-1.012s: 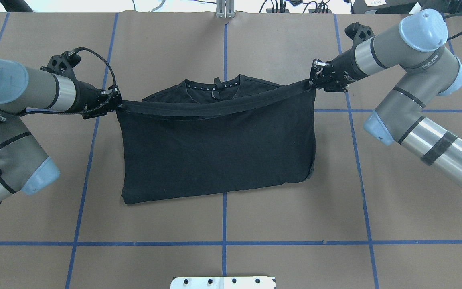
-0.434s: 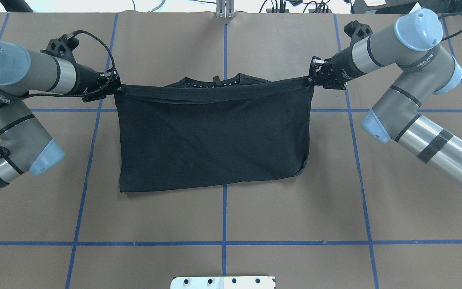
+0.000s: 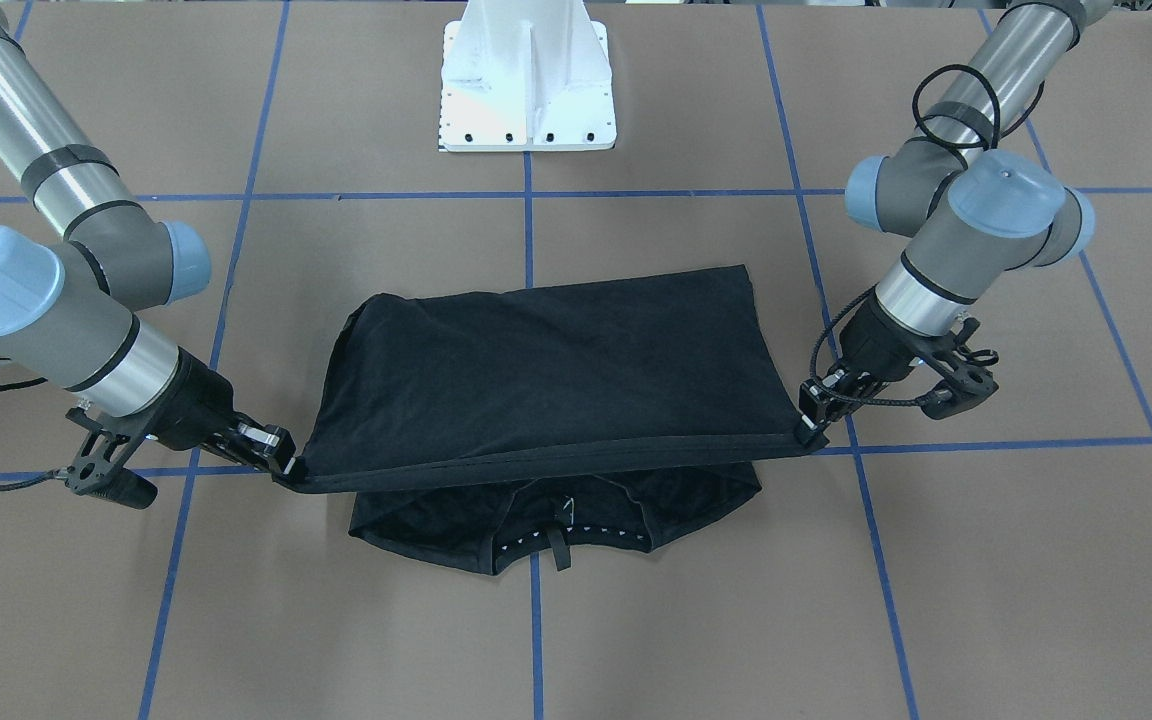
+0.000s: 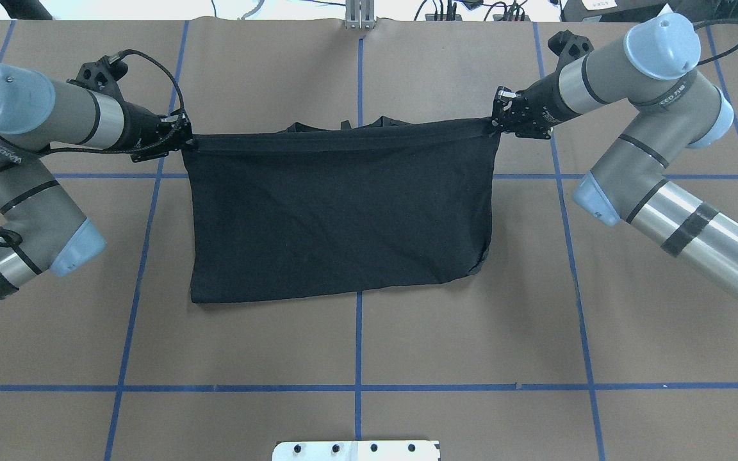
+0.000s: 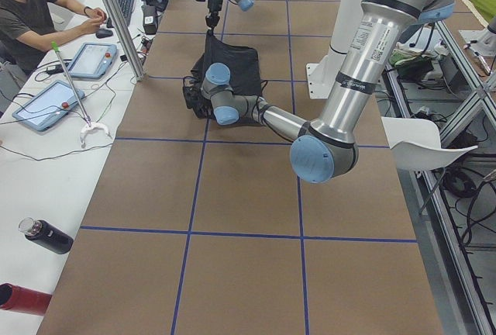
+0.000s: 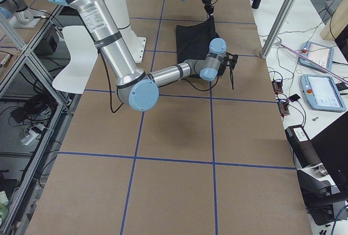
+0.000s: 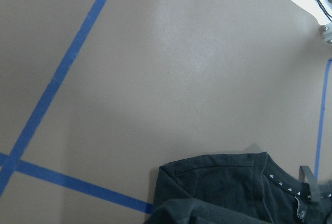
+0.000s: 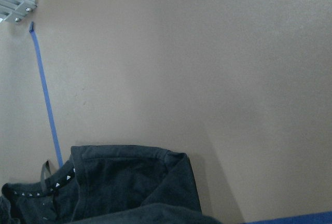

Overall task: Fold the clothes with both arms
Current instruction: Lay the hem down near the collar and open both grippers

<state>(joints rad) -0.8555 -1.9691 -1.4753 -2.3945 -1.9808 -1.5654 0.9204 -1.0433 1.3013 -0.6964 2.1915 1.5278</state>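
The clothes are one black T-shirt (image 4: 343, 211), plain side up, folded back over itself at the table's middle. Its hem is pulled taut in the air between both arms. My left gripper (image 4: 184, 142) is shut on one hem corner and my right gripper (image 4: 496, 125) on the other. Seen from the front, the left gripper (image 3: 808, 425) and right gripper (image 3: 281, 465) hold the hem just above the collar end (image 3: 556, 525), which lies flat on the table. Both wrist views show that collar end (image 7: 233, 187) (image 8: 129, 182) below. No print shows.
The white pedestal base (image 3: 526, 80) stands at the robot's side of the brown, blue-taped table (image 4: 356, 358). A metal post (image 4: 359, 13) and cables line the far edge. A person (image 5: 31, 9) sits at a side bench with tablets and bottles (image 5: 46, 236).
Both grippers have carried the taut hem away from the robot's base, over the collar. The collar, plainly showing from overhead before, is now almost covered by the folded layer.
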